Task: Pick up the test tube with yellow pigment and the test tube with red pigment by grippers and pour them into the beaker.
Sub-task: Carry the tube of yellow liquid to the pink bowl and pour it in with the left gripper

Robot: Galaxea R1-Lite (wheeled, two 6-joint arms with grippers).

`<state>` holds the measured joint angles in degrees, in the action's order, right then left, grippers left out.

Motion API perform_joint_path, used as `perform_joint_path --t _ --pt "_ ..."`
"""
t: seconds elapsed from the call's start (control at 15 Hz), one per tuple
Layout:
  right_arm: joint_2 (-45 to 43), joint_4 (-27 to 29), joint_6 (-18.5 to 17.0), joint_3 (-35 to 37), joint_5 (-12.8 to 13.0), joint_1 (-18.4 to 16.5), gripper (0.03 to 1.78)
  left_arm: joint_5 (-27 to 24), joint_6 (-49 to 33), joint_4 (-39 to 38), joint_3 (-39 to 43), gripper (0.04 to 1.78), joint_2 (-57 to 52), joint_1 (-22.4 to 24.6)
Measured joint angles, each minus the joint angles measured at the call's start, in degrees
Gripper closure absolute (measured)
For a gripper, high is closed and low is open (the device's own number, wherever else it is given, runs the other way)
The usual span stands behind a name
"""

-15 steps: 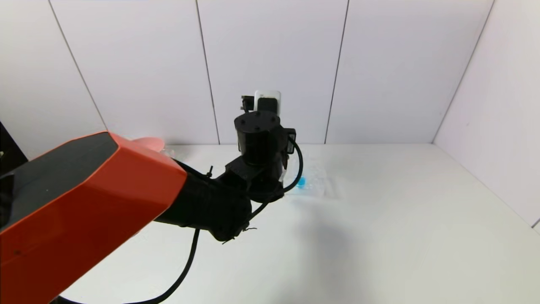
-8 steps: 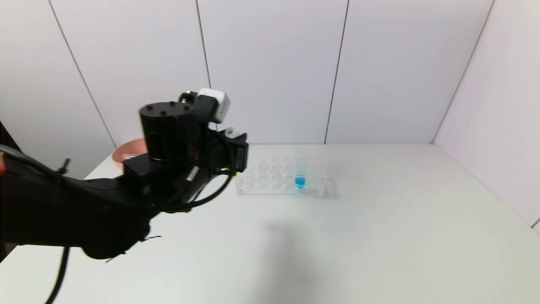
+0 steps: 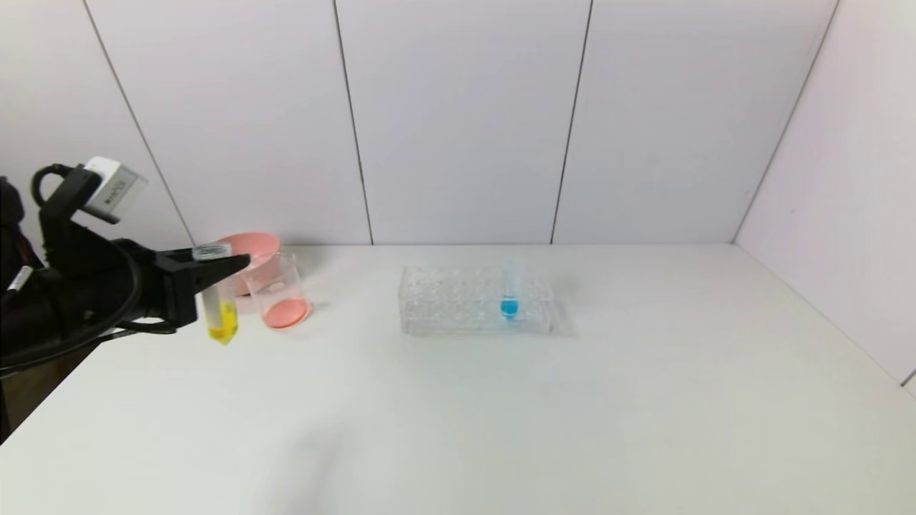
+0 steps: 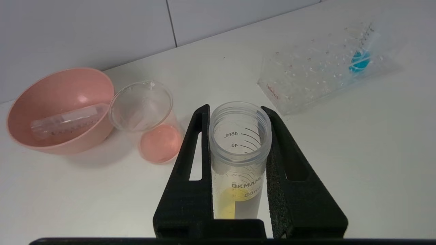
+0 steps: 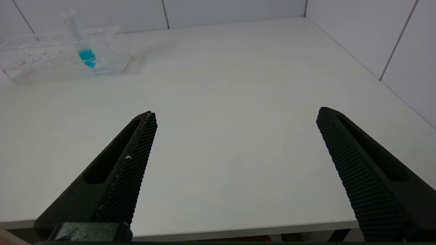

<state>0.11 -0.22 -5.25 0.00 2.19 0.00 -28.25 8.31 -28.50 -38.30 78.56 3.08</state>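
Note:
My left gripper point(image 3: 215, 266) is shut on the test tube with yellow pigment point(image 3: 220, 304) near its open top and holds it upright above the table, just left of the beaker point(image 3: 280, 290). In the left wrist view the fingers point(image 4: 190, 163) clamp the tube point(image 4: 238, 160), with yellow liquid at its bottom. The beaker point(image 4: 144, 109) stands upright with pinkish-red liquid in its bottom. No tube holding red liquid shows. My right gripper point(image 5: 235, 112) is open and empty over the table's near edge.
A pink bowl point(image 3: 252, 252) stands behind the beaker; an empty clear tube point(image 4: 68, 119) lies in it. The clear many-holed rack point(image 3: 458, 304) sits mid-table with a blue-liquid tube point(image 3: 509, 290) standing in it. The table's left edge is close to my left arm.
My left arm has swung left from in front of the rack to beside the beaker, carrying the yellow tube. The rack, beaker and bowl are now uncovered.

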Motion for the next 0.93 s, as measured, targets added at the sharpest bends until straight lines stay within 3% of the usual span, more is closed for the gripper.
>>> perform_joint_path --t 0.13,0.27,0.53,0.93 --pt "0.00 -0.02 0.00 0.00 0.00 0.00 0.10 -9.48 5.18 3.78 0.41 1.37 -1.18 8.68" --pt "0.00 -0.02 0.00 0.00 0.00 0.00 0.10 -14.73 11.20 7.17 -0.76 1.37 0.22 13.12" --pt "0.00 -0.02 0.00 0.00 0.00 0.00 0.10 -13.81 19.91 14.26 -11.25 1.37 7.47 15.21" --pt "0.00 0.00 0.00 0.00 -0.02 0.00 0.10 -5.77 33.85 38.34 -33.77 1.37 19.92 14.10"
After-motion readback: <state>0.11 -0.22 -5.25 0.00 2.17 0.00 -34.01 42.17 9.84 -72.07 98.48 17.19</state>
